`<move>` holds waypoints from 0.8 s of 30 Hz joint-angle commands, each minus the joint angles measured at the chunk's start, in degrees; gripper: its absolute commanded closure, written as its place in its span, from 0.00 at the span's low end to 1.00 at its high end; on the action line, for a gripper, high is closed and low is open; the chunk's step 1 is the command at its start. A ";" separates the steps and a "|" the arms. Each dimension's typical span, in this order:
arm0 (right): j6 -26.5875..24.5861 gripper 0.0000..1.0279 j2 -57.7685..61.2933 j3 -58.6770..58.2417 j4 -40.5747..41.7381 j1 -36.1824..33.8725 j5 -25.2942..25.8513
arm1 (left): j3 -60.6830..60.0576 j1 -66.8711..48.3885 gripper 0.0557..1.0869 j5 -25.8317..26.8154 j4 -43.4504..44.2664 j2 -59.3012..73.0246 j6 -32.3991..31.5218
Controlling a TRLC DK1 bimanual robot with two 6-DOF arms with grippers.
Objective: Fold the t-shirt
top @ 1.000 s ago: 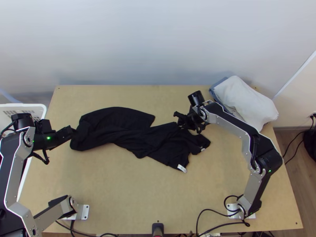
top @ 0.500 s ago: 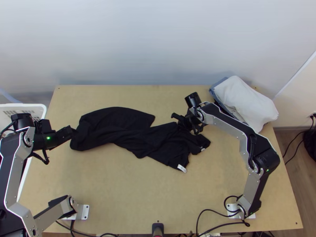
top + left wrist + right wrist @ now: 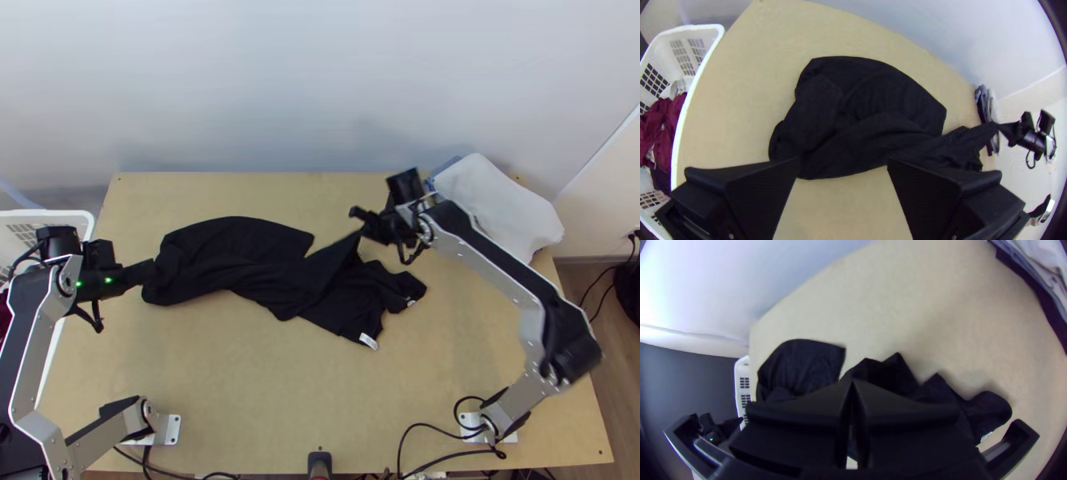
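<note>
From the top view, a black t-shirt (image 3: 240, 252) sprawls rumpled across a wooden table (image 3: 280, 384), with bare tabletop along its near and far sides. A white laundry basket (image 3: 68, 214) stands left of it, folded clothes (image 3: 496, 200) beyond its right end. The left gripper (image 3: 152, 270) is at its left end; the right gripper (image 3: 366, 229) raises a peak of its fabric.

In the left wrist view, the left gripper (image 3: 843, 163) spreads its fingers wide.

In the right wrist view, the right gripper (image 3: 852, 383) pinches the t-shirt.
</note>
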 commanded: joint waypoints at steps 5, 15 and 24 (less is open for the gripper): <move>1.36 0.97 -6.32 -0.18 3.37 -0.08 0.73 | -5.20 -0.82 0.06 -5.85 -3.09 -3.39 16.83; 1.54 0.97 -7.11 -0.97 4.95 0.36 1.61 | -14.70 -3.02 0.07 -10.42 0.69 -1.63 23.60; 1.54 0.97 -8.69 -2.37 5.74 0.45 1.61 | -14.78 -2.58 0.07 -11.39 11.77 6.80 20.52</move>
